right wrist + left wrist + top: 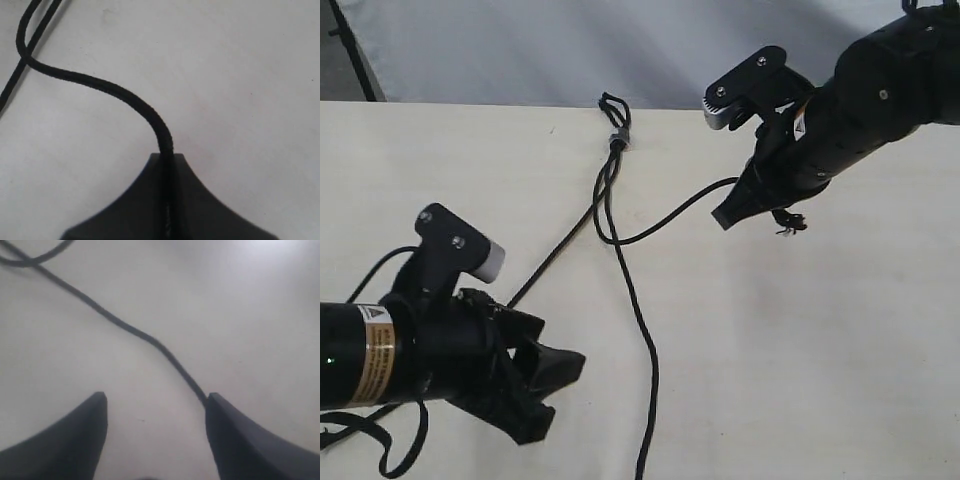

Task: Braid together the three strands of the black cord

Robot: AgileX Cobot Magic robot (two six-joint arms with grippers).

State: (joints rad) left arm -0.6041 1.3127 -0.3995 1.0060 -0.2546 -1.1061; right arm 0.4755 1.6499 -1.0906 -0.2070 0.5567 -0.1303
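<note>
Braiding is barely starting — three strands are fanning loose on the table below the grey band of the black cord. Right tool is clamping one strand; left tool is sitting apart — another strand running past one finger.

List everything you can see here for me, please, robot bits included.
table: one, cream, under everything.
backdrop: one, pale grey, behind the table.
pole: one, black, top left of the exterior view.
black cord: one, black, loop at the table's upper edge, with a grey band just below it.
strands: three, black, spreading from the band: left strand towards the left pincer, middle strand to the view's lower edge, right strand clamped in the right pincer.
thick cables: glossy black, lower left.
arms: two, black, left arm, right arm.
pincers: two, black, left open, right shut.
</note>
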